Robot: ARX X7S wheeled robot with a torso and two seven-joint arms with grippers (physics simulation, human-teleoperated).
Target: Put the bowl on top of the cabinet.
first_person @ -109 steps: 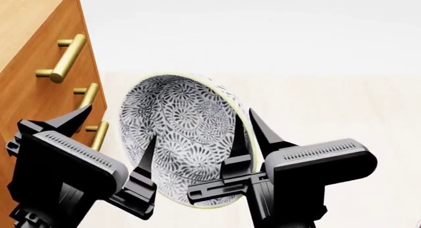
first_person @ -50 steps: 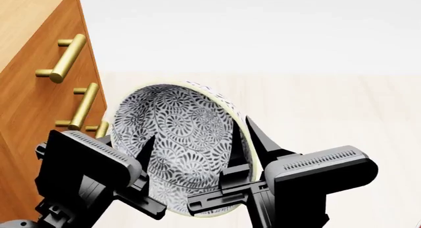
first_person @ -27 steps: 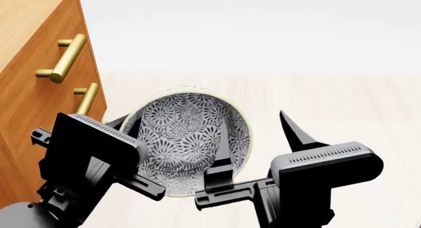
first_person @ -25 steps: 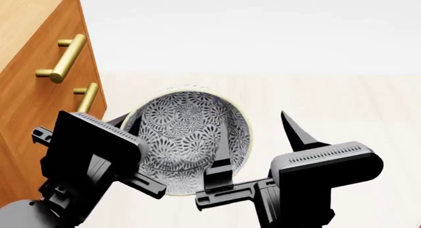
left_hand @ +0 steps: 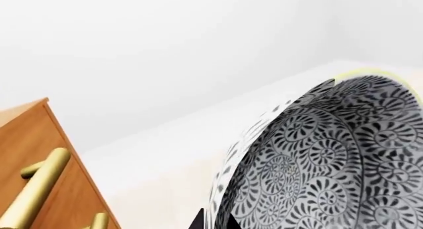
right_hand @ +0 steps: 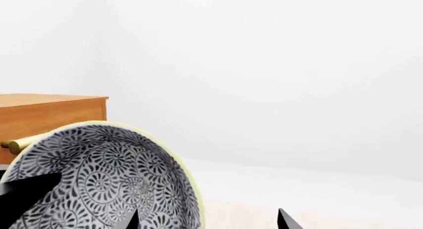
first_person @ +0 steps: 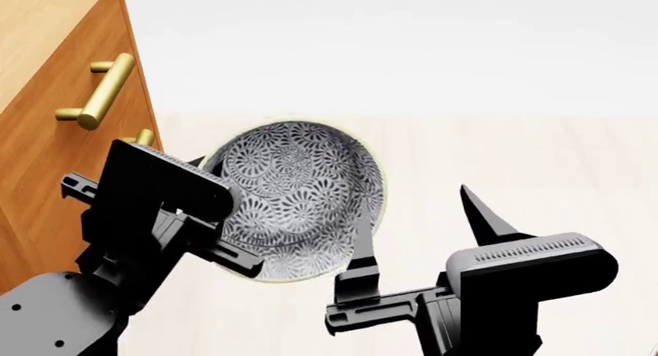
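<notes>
The black-and-white patterned bowl (first_person: 298, 186) hangs tilted in the air beside the orange-brown cabinet (first_person: 52, 163), below its top. My left gripper (first_person: 211, 179) is shut on the bowl's left rim; in the left wrist view the bowl (left_hand: 330, 164) has its wall pinched between the tips of the left gripper (left_hand: 215, 223). My right gripper (first_person: 414, 203) is open, with one finger in front of the bowl's lower right rim and the other well apart. In the right wrist view the bowl (right_hand: 99, 169) has its rim inside the wide gap of the right gripper (right_hand: 208, 220), ungripped.
Brass bar handles (first_person: 103, 90) stick out from the cabinet front close to my left arm. The cabinet's lighter top (right_hand: 46, 110) lies above the bowl's upper rim in the right wrist view. Pale floor (first_person: 514, 156) spreads to the right.
My right gripper has opened, let go of the bowl's rim and drawn back to the lower right. The left gripper has lifted the bowl up and toward the cabinet.
</notes>
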